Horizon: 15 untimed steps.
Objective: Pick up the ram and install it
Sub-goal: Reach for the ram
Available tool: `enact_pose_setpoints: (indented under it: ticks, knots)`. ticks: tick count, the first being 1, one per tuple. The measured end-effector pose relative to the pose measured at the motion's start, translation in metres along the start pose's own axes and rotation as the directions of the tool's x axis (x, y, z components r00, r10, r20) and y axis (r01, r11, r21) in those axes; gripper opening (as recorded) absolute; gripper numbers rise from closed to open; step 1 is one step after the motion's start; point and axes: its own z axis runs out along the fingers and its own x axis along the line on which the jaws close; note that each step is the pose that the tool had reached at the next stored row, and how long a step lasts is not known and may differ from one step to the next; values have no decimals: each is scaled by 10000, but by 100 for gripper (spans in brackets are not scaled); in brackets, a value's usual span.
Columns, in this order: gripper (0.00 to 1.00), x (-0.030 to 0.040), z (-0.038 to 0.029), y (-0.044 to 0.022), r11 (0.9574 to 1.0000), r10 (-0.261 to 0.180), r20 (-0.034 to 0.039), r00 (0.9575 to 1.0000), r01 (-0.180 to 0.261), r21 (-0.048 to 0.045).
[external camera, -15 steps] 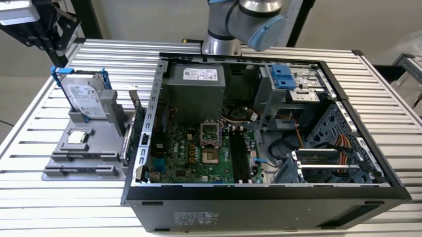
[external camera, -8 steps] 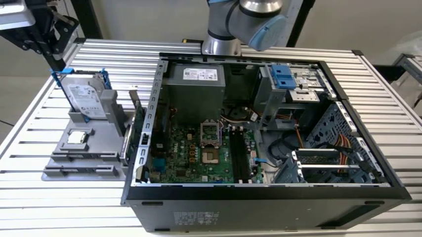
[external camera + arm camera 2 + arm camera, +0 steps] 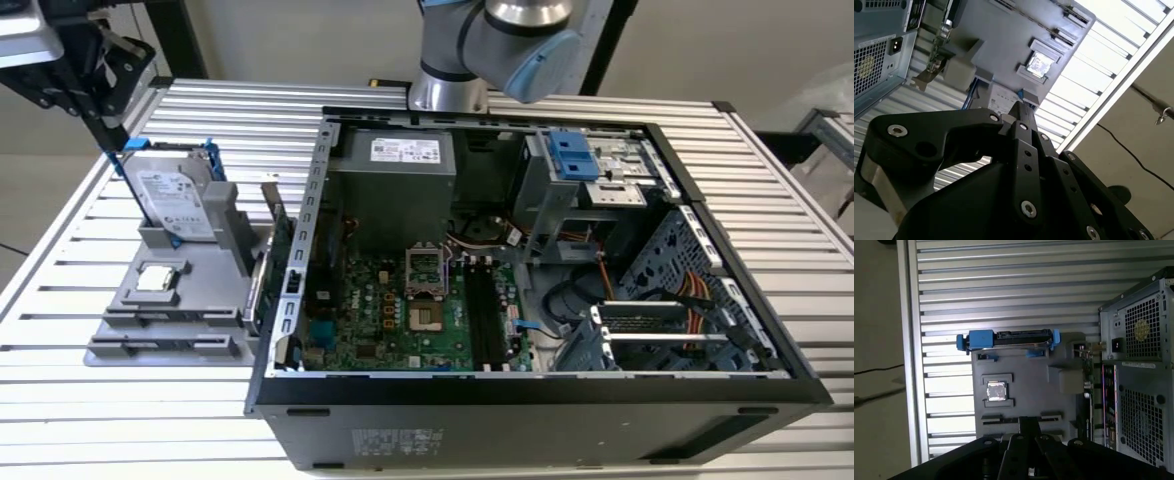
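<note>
The gripper (image 3: 1027, 420) has its fingers pressed together, holding nothing. The ram (image 3: 1087, 371) stands on edge, apart from the fingertips. Judged light, stiff and fragile: grip its upper long edge.

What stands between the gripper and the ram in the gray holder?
Nothing visible blocks it from above. The gripper hangs above the holder, near the upright hard drive. The ram stands on edge in the slots at the holder's front, in front of the processor.
</note>
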Motion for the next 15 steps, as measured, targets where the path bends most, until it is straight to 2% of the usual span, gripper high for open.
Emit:
enact_pose_setpoints:
  ticks: [15]
  knots:
    - [0, -12, -8, -167, 10000, 41, -34, 10000, -41, 3]
